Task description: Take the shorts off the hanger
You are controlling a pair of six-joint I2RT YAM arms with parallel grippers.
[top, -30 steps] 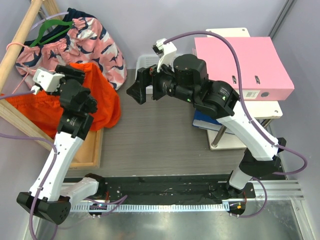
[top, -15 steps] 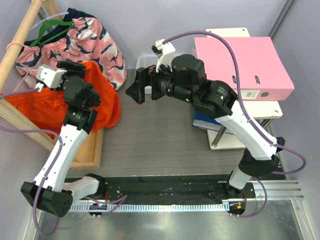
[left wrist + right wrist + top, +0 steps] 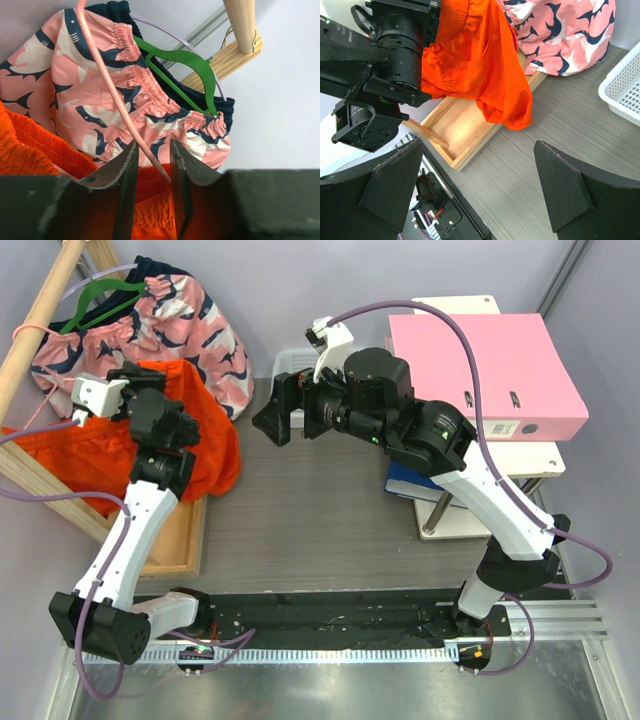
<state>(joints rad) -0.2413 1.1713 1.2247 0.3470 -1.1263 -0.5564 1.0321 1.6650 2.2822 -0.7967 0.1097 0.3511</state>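
I'm at the grasp on the hanger (image 3: 107, 82). Its pale pink wire comes down from the wooden rail (image 3: 243, 22) and passes between the fingers of my left gripper (image 3: 153, 146). The jaws stand narrow around the wire with a sliver of gap on each side, so I judge nothing is pinched yet.

The shorts (image 3: 485, 60) hang below the rail on that wire, the orange fabric bunched and drooping on the rail's table (image 3: 330, 510) side. Also under the rail, just behind my wire, is the patterned garment (image 3: 65, 85) on the green hanger (image 3: 185, 62) — I must not catch either.

To do this well I'd close squarely on bare wire only, above the orange waistband, and check that no cloth is trapped. Then I'd hold the hanger steady beneath the rail.

My right gripper (image 3: 477, 189) is spread wide and empty, out over the table side of the rail and apart from the cloth. I'd bring it to the hanging fabric and draw it down and away from the rail — slowly, since the elastic may snag on the wire.
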